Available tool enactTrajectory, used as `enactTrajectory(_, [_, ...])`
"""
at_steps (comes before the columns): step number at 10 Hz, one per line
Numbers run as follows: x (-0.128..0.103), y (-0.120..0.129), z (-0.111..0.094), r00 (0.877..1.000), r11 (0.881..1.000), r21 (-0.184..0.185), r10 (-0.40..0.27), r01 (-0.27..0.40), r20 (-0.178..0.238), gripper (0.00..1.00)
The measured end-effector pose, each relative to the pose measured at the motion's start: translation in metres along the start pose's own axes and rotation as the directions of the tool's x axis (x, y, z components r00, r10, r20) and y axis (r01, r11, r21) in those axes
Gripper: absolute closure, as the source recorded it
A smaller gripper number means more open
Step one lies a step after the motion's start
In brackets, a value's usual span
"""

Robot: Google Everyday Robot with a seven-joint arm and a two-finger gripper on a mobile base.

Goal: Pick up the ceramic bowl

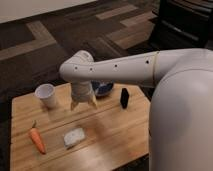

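The ceramic bowl (104, 89) is dark blue and glossy and sits at the back of the wooden table (115, 135); the arm hides part of it. My gripper (83, 105) hangs from the white arm just left of and in front of the bowl, fingers pointing down and spread apart over the tabletop, holding nothing. The white cup (46, 95) stands to the gripper's left.
A small black upright object (124, 98) stands right of the bowl. A carrot (37, 139) lies at the front left, and a pale sponge-like block (74, 137) lies in front of the gripper. My white arm and body fill the right side.
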Motion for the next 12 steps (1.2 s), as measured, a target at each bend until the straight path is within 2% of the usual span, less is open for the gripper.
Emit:
enactTrajectory(1, [-0.001, -0.002, 0.003, 1.0, 1.0, 0.006, -0.021, 0.021, -0.008, 0.35])
enactTrajectory(3, [-0.013, -0.012, 0.013, 0.994, 0.994, 0.055, -0.097, 0.099, -0.045, 0.35])
enactTrajectory(5, [-0.046, -0.019, 0.026, 0.978, 0.977, 0.075, -0.197, 0.202, -0.072, 0.35])
enactTrajectory(6, [-0.071, -0.018, 0.029, 0.959, 0.957, 0.076, -0.275, 0.28, -0.063, 0.35])
enactTrajectory(7, [-0.101, -0.019, 0.029, 0.929, 0.926, 0.082, -0.368, 0.37, -0.035, 0.35])
enactTrajectory(8, [-0.124, -0.021, 0.027, 0.893, 0.888, 0.092, -0.45, 0.45, -0.012, 0.35])
enactTrajectory(9, [-0.149, -0.018, 0.024, 0.827, 0.824, 0.09, -0.563, 0.559, 0.017, 0.35])
enactTrajectory(10, [-0.163, -0.015, 0.023, 0.78, 0.78, 0.086, -0.625, 0.62, 0.037, 0.35])
enactTrajectory(11, [-0.174, -0.014, 0.021, 0.742, 0.743, 0.09, -0.669, 0.663, 0.051, 0.35])
enactTrajectory(12, [-0.179, -0.014, 0.02, 0.724, 0.725, 0.092, -0.688, 0.682, 0.058, 0.35])
